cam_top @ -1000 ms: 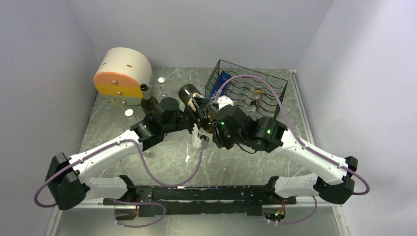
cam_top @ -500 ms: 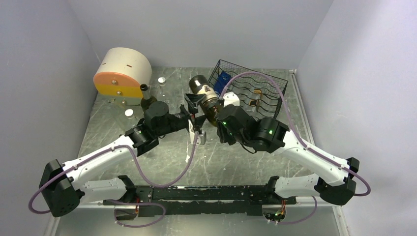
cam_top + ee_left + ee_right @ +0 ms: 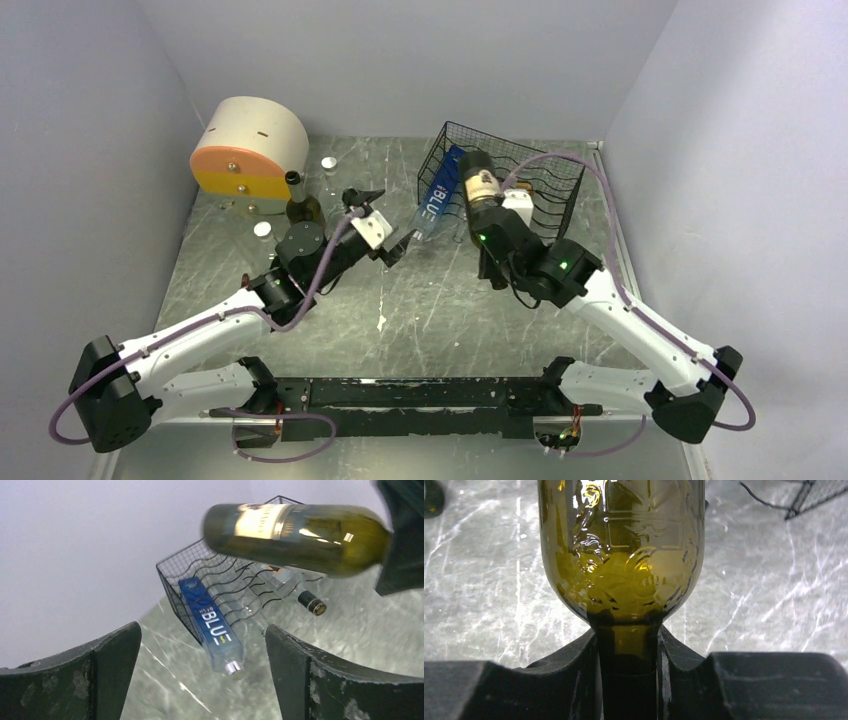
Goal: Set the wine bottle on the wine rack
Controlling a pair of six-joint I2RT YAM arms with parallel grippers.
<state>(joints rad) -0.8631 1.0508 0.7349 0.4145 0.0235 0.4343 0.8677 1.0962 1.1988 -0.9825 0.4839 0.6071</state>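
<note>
Right fingers: clenched on the neck of the wine bottle, one pad on each side just below the shoulder.
Wine bottle: green glass with a pale label, carried off the counter. In the top view it runs from the fingers toward 12 o'clock, base leading.
Long axis: roughly 6 to 12, tipped slightly toward 11. It is close to level in the left wrist view.
Wine rack: beneath the bottle and spreading to 2 o'clock of it. The body hangs over the rack's 9 o'clock side and appears raised above the wires rather than resting on them.
Neighbours: a blue bottle lies in the channel at the rack's 9 o'clock edge, cap toward 7, just beside the held bottle. A clear bottle with a dark cap lies further toward 3.
Left fingers: released, spread wide, grasping nothing, at 9 o'clock of the rack and apart from the bottle.
Nearer arm: right.
Next move, as a judgement: swing the axis parallel to the blue bottle, then carry the bottle on toward 3, as another clear bottle already lies between the two neighbours.
</note>
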